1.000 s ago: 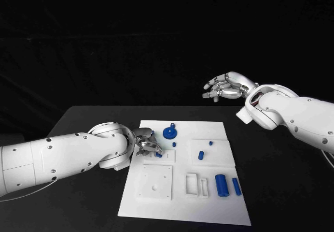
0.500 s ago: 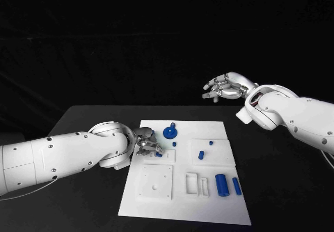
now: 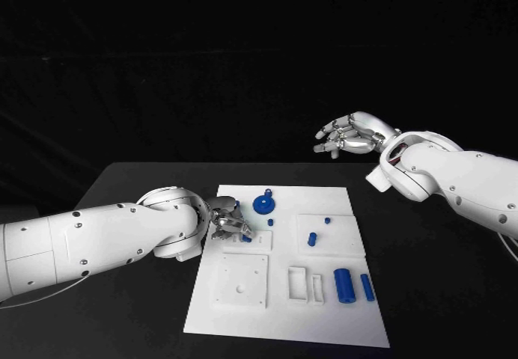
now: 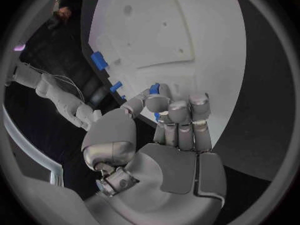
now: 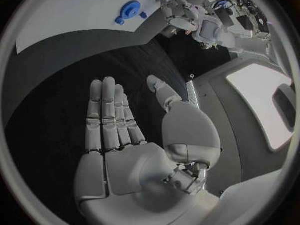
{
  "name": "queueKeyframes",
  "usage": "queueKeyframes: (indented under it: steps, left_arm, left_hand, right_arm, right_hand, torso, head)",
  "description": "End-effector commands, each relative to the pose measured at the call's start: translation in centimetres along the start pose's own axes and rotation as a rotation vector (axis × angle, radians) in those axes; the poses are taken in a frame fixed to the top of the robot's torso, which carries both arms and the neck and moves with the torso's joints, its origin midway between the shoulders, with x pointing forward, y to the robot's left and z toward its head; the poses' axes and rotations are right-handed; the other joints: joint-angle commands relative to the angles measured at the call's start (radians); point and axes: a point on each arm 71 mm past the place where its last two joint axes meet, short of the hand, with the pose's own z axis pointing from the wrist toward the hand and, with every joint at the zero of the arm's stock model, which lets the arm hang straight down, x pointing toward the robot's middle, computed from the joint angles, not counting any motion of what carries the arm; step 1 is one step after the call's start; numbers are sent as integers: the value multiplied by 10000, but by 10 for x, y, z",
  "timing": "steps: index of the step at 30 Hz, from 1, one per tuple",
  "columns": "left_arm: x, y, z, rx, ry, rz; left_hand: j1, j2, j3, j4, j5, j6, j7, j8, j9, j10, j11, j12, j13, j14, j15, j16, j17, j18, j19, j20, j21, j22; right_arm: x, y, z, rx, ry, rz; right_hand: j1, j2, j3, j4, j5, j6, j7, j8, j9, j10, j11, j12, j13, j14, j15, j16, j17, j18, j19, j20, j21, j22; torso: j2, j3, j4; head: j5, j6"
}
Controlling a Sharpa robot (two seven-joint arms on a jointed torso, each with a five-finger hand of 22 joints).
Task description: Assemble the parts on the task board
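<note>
Head view: the task board (image 3: pixel 324 314) lies mid-table. At the board's left edge the left hand (image 3: pixel 227 222) pinches a small blue part (image 3: pixel 246 239) in the air. Well beyond the board's far right corner, the right hand (image 3: pixel 347 134) hangs raised, fingers apart, holding nothing.

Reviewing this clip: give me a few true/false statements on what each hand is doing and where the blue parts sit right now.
1. The left hand pinches a small blue part over the task board. True.
2. The right hand holds a blue part. False: it holds nothing, fingers apart, raised away from the board.
3. Two blue cylinders lie side by side on the board. True.
4. The round blue part lies on the black table. False: it sits on the board.
</note>
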Motion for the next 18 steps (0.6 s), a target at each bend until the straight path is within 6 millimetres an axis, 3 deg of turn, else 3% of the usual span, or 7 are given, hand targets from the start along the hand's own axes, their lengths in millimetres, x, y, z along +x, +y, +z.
queueKeyframes:
  steps: [1, 5, 11, 18]
  left_arm:
    - [13, 7, 2, -452, 741, 326]
    - [13, 7, 2, -449, 735, 336]
    - [13, 7, 2, -446, 714, 357]
    - [12, 7, 3, -434, 641, 332]
  left_hand:
    - [4, -21, 6, 85, -64, 1832, -741, -4, -71, -192, -164, 53, -10, 112, -162, 31, -12, 85, -50, -848, 30, 107]
    - [26, -8, 17, 86, -58, 1852, -747, 6, -91, -187, -170, 69, -6, 119, -162, 47, -10, 88, -51, -850, 36, 108]
    - [113, 83, 45, 12, 388, 1894, -758, 44, -201, -199, -181, 131, 5, 122, -158, 107, -15, 93, -53, -847, 80, 117]
    - [70, 76, -2, 36, 257, 1897, -758, 59, -246, -207, -179, 150, 4, 120, -156, 123, -23, 91, -52, -842, 94, 114]
  right_arm:
    - [1, 0, 0, -67, 71, -52]
    - [2, 0, 0, -60, 79, -48]
    - [2, 0, 0, -50, 80, -49]
    - [2, 0, 0, -50, 93, -44]
  right_hand:
    - [77, 37, -41, 10, 58, 8, 68, 52, -14, -91, -2, 44, -18, 2, 45, -44, 15, 64, -11, 9, -60, 17]
    - [78, 38, -41, 10, 62, 9, 67, 53, -15, -91, -3, 46, -20, 2, 45, -46, 17, 64, -11, 9, -61, 18]
    - [77, 40, -41, 11, 66, 10, 67, 54, -16, -91, -3, 48, -23, 3, 45, -47, 20, 64, -10, 10, -62, 20]
    - [75, 42, -42, 12, 70, 13, 67, 56, -16, -91, -3, 50, -27, 4, 45, -49, 23, 64, -10, 10, -63, 22]
  torso:
    - [-1, 0, 6]
    - [1, 4, 6]
    - [1, -2, -1]
    - [2, -4, 2]
  head:
    - [5, -17]
    - [16, -20]
    - [24, -28]
    - [22, -17]
